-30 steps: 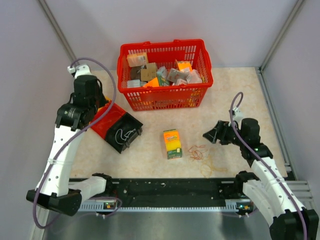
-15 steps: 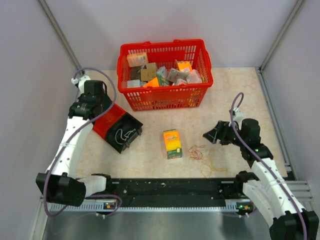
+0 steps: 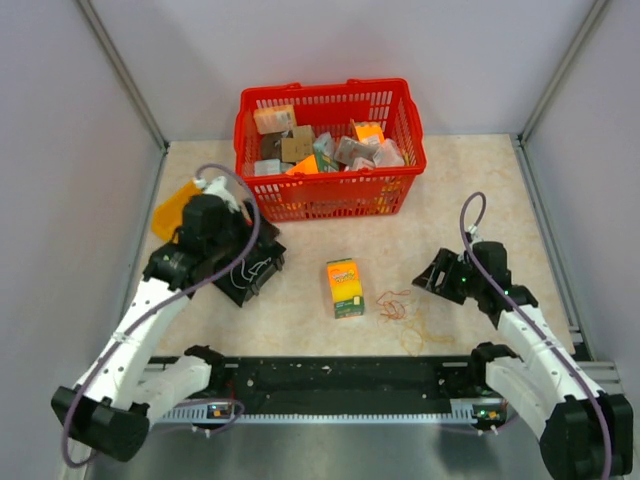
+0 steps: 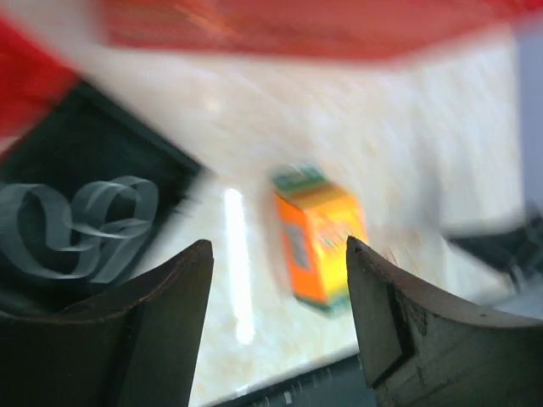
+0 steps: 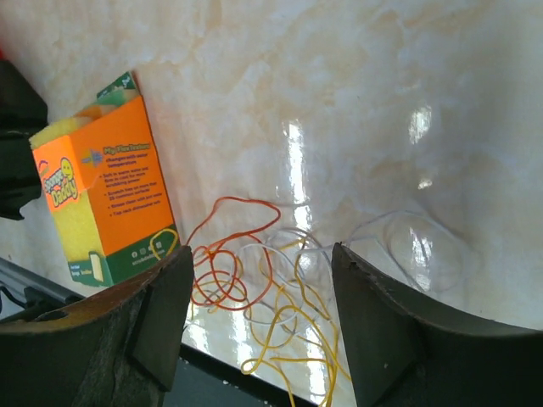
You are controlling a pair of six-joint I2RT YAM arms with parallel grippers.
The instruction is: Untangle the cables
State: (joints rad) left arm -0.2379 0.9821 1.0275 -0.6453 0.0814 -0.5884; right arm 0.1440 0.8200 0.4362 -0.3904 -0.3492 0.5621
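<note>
The cables point(image 3: 398, 306) lie in a loose tangle of thin orange, tan-yellow and white loops on the table, right of the orange and yellow-green box point(image 3: 345, 287). In the right wrist view the cables point(image 5: 254, 284) sit on the table directly beyond my right gripper point(image 5: 260, 254), which is open and holds nothing. From above, the right gripper point(image 3: 430, 276) hovers just right of the tangle. My left gripper point(image 3: 243, 262) is over the black box, left of the cables. In its blurred wrist view the left gripper point(image 4: 277, 254) is open and empty.
A red basket point(image 3: 330, 196) full of small packages stands at the back centre. A black box point(image 3: 262, 268) with a white swirl lies under the left arm, and an orange item point(image 3: 174, 211) sits behind it. A black rail point(image 3: 340, 376) runs along the near edge.
The left arm swung from the back left down and rightward over the black box. The right gripper shifted slightly lower and nearer the cables.
</note>
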